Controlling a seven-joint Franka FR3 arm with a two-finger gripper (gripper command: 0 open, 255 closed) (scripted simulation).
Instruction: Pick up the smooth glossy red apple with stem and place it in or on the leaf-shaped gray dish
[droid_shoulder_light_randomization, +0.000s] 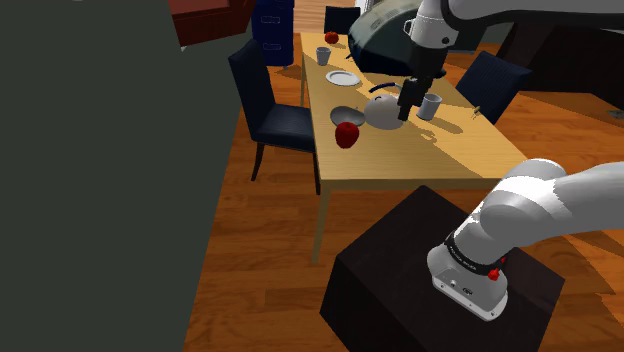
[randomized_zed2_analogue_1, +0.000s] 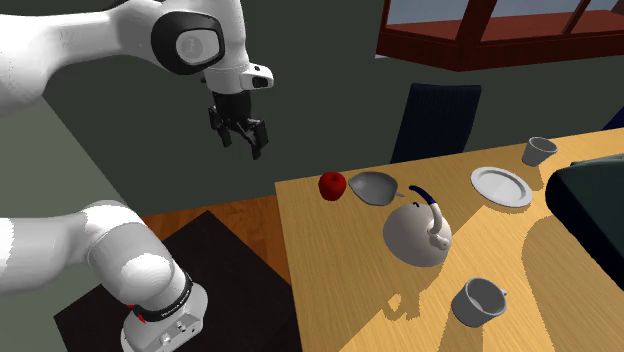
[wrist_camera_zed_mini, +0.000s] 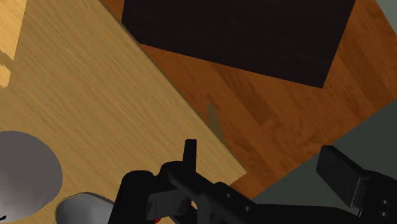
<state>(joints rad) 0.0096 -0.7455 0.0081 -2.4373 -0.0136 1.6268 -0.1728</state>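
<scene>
hanging high and well apart from the fruit, the claw (randomized_zed2_analogue_1: 243, 143) is released, its two black fingers spread with nothing between them. by the wrist view it looks down on the bench (randomized_zed2_analogue_1: 350, 290) edge nearest the stand (randomized_zed2_analogue_1: 240, 250), so the step in hand, as i read it, is the reach; no grasp has begun.

the red apple (randomized_zed2_analogue_1: 332, 185) sits on the bench close to the corner where the stand-side edge meets the long edge by the dark chair (randomized_zed2_analogue_1: 435, 120). the grey leaf-shaped dish (randomized_zed2_analogue_1: 373, 186) lies just beside it, further along that long edge (whether the two touch i cannot tell). a grey kettle (randomized_zed2_analogue_1: 415, 235) stands nearer the middle of the bench, close to the dish.

to do this well i'd bring the claw over the apple first and only then lower it straight down, fingers wide until they pass the fruit's broadest part. turn the claw so neither finger lands on the dish side. a knock there would shift the dish, and a push the other way could roll a round apple toward the bench edge. close gently, lift just past the dish's rim, and the carry is short.
</scene>
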